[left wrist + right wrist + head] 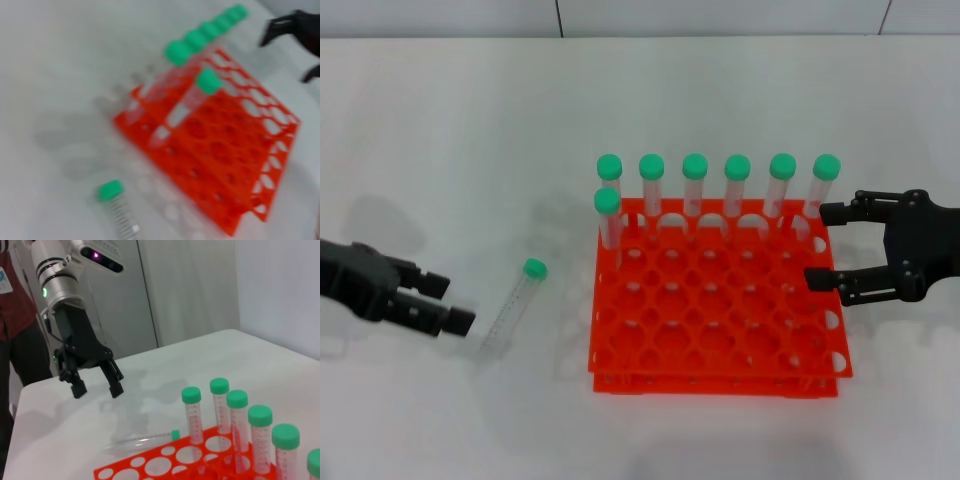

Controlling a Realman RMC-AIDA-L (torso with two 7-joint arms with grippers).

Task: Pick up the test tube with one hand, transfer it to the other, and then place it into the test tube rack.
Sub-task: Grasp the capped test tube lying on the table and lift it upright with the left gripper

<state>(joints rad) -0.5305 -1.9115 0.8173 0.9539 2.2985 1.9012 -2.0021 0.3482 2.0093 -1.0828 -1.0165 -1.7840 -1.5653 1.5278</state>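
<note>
The test tube is lying flat on the white table, between the left gripper and the orange test tube rack, just beside the rack's left edge and not touching it. Its long axis is running diagonally, with the green cap pointing away from the robot and slightly toward the rack, and the clear rounded end pointing back toward the robot. The left gripper is sitting close to that clear end, just to its left, with its fingers spread and grasping nothing, so it is plainly the nearer arm for the pickup. The right gripper is hovering at the rack's far right side, well apart from the tube, its fingers likewise released and empty. Seven green-capped tubes are standing upright in the rack: six along the back row and one in the next row at the left. One tube is lying loose, and there is one rack.
</note>
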